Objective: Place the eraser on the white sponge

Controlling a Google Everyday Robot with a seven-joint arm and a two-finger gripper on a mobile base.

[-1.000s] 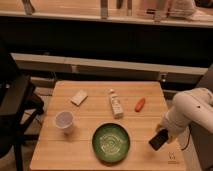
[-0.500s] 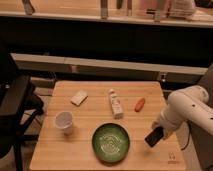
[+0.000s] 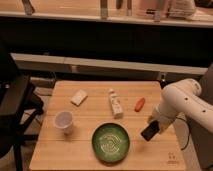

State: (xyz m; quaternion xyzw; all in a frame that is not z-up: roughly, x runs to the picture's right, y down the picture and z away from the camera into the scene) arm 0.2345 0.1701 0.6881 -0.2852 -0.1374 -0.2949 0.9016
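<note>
The eraser (image 3: 149, 132), a flat black block, hangs tilted well above the table's right side, to the right of the green bowl. My gripper (image 3: 154, 123) is shut on the eraser's upper end, at the end of the white arm coming in from the right. The white sponge (image 3: 79, 97), a thin cream block, lies flat at the table's back left, well away from the gripper and the eraser.
A green bowl (image 3: 110, 142) sits front centre. A white cup (image 3: 64, 121) stands at the left. A white tube-like bottle (image 3: 115, 103) lies mid-table and an orange-red oblong item (image 3: 139, 104) lies right of it. A black chair (image 3: 12, 107) stands beside the wooden table (image 3: 55, 155).
The arm has carried the eraser leftward, closer to the green bowl. Nothing else on the table has moved.
</note>
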